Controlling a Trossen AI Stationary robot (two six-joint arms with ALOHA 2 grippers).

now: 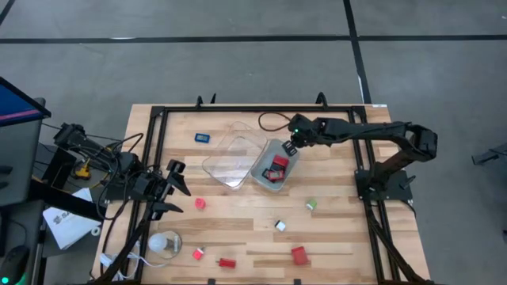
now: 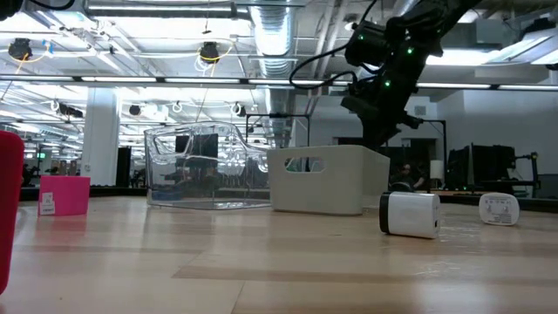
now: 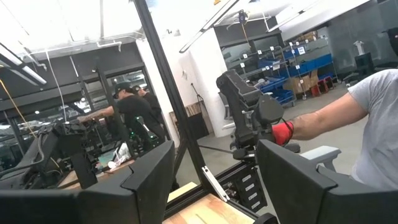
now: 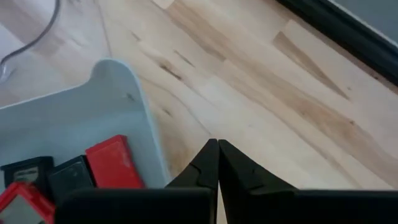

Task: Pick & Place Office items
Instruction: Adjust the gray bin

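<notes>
The right hand [image 1: 290,148], fingers together and empty, hovers over the grey bin [image 1: 264,176] mid-worktop, where red pieces [image 1: 279,163] sit sorted. Other office items [image 1: 299,255] lie along the near edge. The left hand [image 1: 176,188] waits apart near the left edge.

Pale wood-grain table [image 1: 333,237] with black frame rails [image 1: 155,158]. Light grey bin [image 1: 261,176] holding red and black pieces [image 1: 278,165], beside a clear tray [image 1: 230,162]. Loose items: red block [image 1: 299,255], blue piece [image 1: 203,138], green piece [image 1: 311,204], white-and-black piece [image 1: 280,226].
</notes>
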